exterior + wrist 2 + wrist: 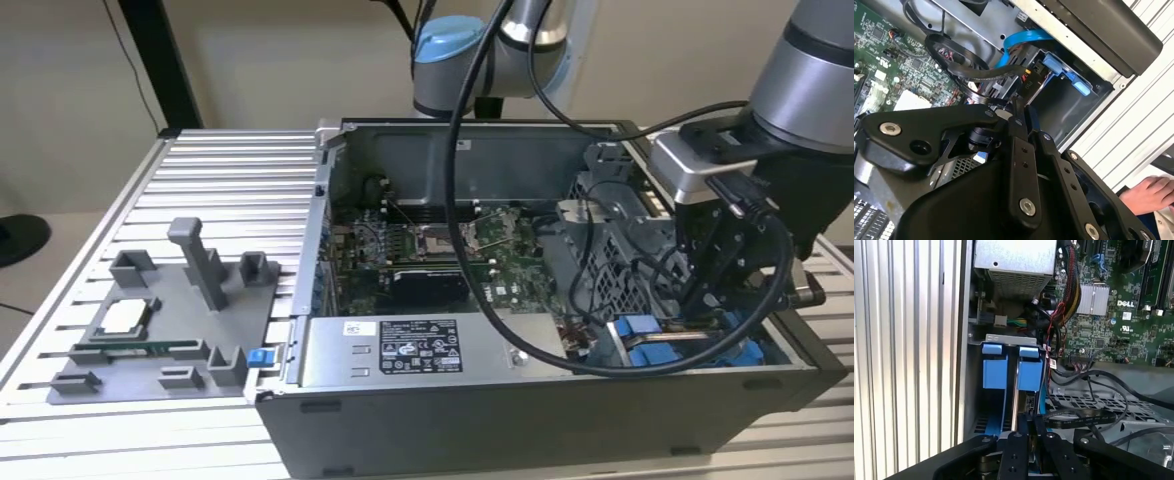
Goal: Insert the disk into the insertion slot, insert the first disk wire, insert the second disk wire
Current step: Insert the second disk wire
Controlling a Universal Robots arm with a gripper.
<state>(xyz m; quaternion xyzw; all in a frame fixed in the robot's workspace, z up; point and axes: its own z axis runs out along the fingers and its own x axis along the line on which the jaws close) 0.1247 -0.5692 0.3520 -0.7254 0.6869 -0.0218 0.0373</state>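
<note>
You see the ribbed aluminium counter [200,165] carrying the open computer case [534,420] against a beige wall [267,60]; your gripper [1026,422] at the insertion slot [1004,367], grip state I cannot tell.

Black metal gripper [1018,107] poised over grey metal bay with bright blue plastic parts [1064,75]; green circuit board [889,50] beside; person's hand [1149,195] nearby.

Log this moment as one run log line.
gripper: inside computer case, above insertion slot | fingers: closed together on thin edge | motherboard: exposed | power supply: untouched
</note>
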